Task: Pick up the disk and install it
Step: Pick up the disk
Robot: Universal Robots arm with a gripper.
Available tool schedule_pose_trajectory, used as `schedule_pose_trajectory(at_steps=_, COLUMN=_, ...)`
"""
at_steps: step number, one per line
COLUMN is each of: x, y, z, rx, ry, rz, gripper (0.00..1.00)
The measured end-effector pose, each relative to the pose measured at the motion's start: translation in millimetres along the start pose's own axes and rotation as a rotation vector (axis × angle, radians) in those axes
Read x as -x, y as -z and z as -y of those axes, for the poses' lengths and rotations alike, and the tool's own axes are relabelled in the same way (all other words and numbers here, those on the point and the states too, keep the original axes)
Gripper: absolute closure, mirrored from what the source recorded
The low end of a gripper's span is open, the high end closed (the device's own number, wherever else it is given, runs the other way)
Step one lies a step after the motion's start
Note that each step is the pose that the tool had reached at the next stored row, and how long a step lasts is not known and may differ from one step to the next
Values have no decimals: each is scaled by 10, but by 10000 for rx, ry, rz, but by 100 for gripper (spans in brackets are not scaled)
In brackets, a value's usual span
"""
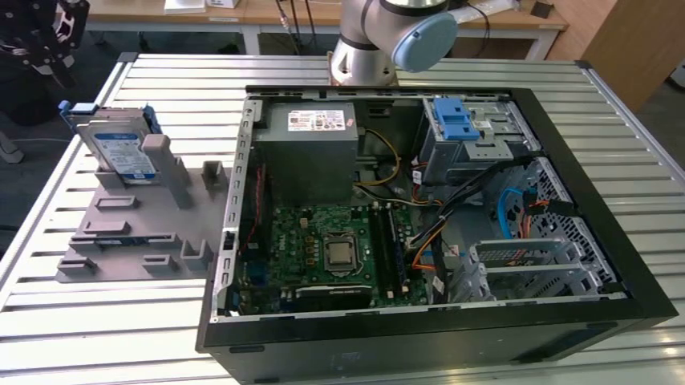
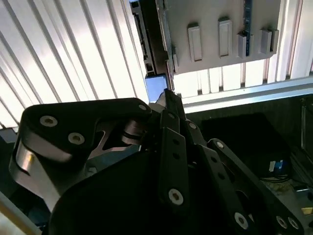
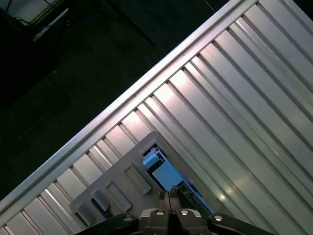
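The disk [image 1: 118,148] stood on edge in the grey holder [image 1: 118,241] on the slatted table [image 1: 64,321], to the exterior view's left of the open computer case [image 1: 428,337]. By my reading it was neither picked up nor installed. The gripper [image 3: 168,198] hung over it, jaws together and clamped on nothing. Counted: one disk, one holder, one case, one blue-latched drive cage [image 1: 466,132], one gripper.

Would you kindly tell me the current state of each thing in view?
Silver-grey rectangular hard disk with blue rails: standing upright in the grey plastic holder, ungripped.
Black metal computer case: open, side panel off.
Black pincer: shut, empty, aimed at the disk.
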State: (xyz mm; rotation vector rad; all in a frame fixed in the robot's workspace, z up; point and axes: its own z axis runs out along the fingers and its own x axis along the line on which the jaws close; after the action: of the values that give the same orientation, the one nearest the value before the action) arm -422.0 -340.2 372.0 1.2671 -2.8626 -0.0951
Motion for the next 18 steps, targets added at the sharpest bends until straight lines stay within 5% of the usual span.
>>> schedule_pose_trajectory(at_steps=18, x=0, y=-10, z=0, rx=184, ry=2125, rz=63, gripper=89)
